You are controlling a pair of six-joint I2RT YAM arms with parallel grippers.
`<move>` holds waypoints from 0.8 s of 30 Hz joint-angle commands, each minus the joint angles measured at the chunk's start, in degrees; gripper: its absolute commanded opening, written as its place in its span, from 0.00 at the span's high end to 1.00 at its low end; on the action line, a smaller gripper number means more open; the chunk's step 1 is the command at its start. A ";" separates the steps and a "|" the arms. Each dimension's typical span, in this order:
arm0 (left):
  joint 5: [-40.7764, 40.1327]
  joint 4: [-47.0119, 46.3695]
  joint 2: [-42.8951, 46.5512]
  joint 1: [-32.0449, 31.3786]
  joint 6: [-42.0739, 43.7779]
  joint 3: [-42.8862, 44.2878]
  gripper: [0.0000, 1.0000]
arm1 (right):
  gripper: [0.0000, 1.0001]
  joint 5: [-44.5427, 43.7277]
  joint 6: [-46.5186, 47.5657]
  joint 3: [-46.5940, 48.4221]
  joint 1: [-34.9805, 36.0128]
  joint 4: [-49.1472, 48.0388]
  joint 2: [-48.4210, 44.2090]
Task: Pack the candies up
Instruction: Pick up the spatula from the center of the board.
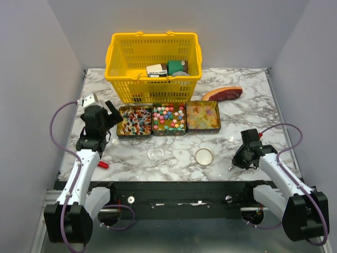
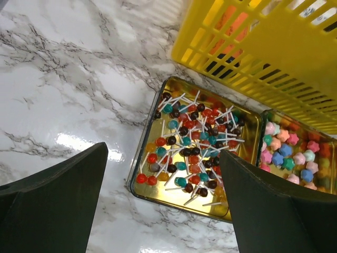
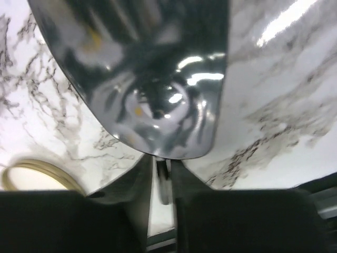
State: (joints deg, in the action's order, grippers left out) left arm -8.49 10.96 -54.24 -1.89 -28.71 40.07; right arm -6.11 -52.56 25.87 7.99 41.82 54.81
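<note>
Getting a tool in hand looks like the present step. On the marble surface point(image 1: 179, 145) the right gripper point(image 1: 235, 161) is sitting low near the front edge, its fingers point(image 3: 105, 221) pinching the thin handle of a shiny metal scoop point(image 3: 152, 79). The left gripper point(image 1: 114, 113) is hanging with its fingers spread wide over the leftmost tin point(image 2: 136, 176).

Nothing seems packed yet. I judge the next move calls for carrying the scoop across to the tins and dipping it level, so the loose sweets are not spilling.

The candies are lying in three open tins set side by side, just in front of the yellow basket point(image 1: 152, 87):

- Stick lollipops point(image 1: 135, 121) in red, blue and dark are filling the left tin.
- Pink, green and blue chunks point(image 1: 169, 118) are filling the middle one.
- Translucent yellow-orange gummies point(image 1: 203, 116) are filling the right one.

A small clear dish point(image 1: 155, 154) and a round lid point(image 1: 203, 156) are waiting nearer the arms.
</note>
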 commanded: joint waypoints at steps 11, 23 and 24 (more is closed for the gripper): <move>24.10 8.03 -10.18 0.13 2.78 13.53 0.01 | 0.99 15.14 21.25 10.76 3.69 -12.10 -0.84; 48.48 -1.80 -10.71 -11.98 0.24 17.49 0.01 | 0.99 27.20 37.78 24.66 29.35 -13.08 10.14; 49.70 -3.04 -10.80 -13.74 -1.51 17.41 0.01 | 0.99 27.12 38.75 25.37 31.63 -12.91 11.28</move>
State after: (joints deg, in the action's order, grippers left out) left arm 32.14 13.56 -65.39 -11.16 -27.77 55.90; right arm 16.34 -20.45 48.07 34.63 28.77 63.61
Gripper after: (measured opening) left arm 0.988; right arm 0.038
